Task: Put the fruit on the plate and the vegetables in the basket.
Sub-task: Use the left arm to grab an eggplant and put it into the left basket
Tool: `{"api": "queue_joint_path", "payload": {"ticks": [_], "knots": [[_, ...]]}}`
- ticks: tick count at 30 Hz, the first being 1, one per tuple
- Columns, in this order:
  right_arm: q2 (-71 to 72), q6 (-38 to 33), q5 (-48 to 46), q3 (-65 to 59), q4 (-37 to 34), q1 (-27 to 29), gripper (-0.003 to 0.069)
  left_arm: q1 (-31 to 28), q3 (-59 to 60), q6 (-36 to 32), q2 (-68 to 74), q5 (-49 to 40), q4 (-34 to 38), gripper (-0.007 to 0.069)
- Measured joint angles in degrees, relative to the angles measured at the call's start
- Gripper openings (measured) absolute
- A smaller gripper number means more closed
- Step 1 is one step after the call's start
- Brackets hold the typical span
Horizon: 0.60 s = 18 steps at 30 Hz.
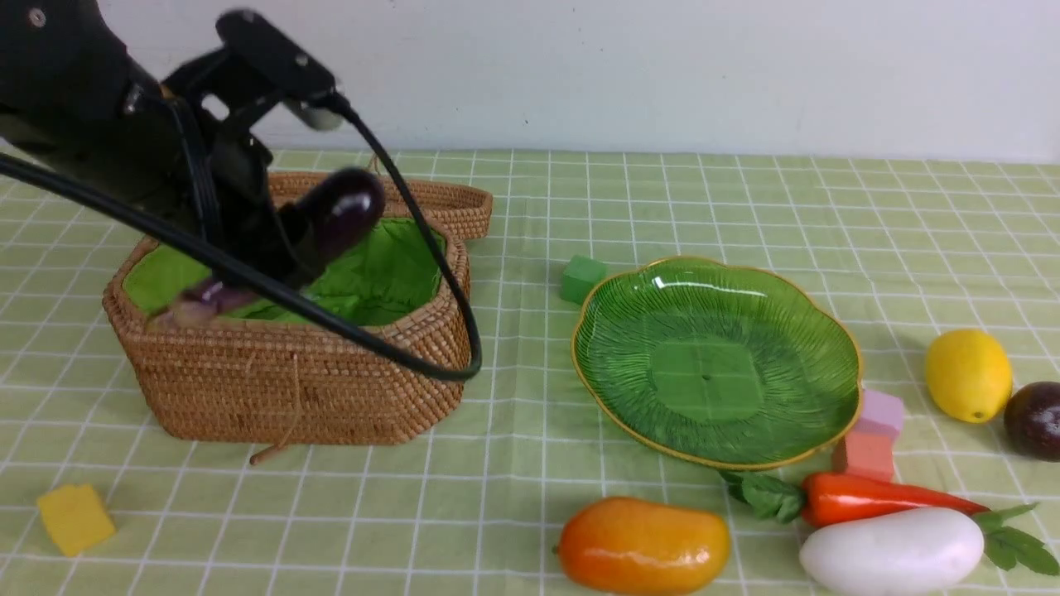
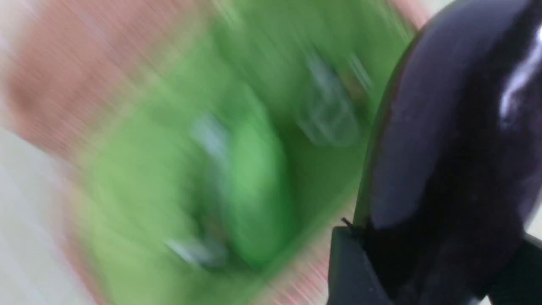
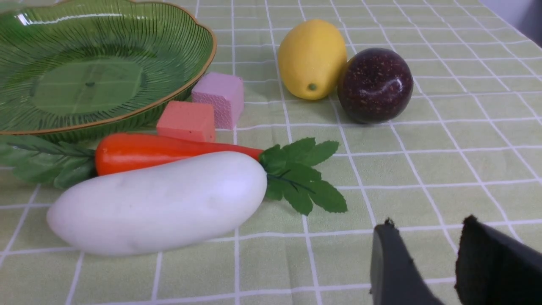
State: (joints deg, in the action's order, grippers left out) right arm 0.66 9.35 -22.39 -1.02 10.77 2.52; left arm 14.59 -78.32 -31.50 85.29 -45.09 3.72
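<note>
The tabletop wears a pale green cloth checked in white; a plain white wall stands behind. The front view gives the whole basket, the eggplant held above its green lining, and the mango. The blurred left wrist view shows the left pincer clenched on that eggplant. Only the right wrist view catches the right pincer, parted and empty, near the radish, carrot, touching lemon and dark fruit, and the plate.

Glossy purple eggplant tilts over wicker basket.
</note>
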Motion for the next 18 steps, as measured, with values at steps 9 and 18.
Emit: {"api": "queue_joint_path", "payload": {"ticks": [9,18], "knots": [[0.0,0.0,0.0,0.0,0.0,0.0,0.024,0.0,-0.1,0.0,8.7,11.9,-2.1,0.0379],[0.0,0.0,0.0,0.0,0.0,0.0,0.024,0.0,-0.1,5.0,10.8,13.0,-2.1,0.0486]]}}
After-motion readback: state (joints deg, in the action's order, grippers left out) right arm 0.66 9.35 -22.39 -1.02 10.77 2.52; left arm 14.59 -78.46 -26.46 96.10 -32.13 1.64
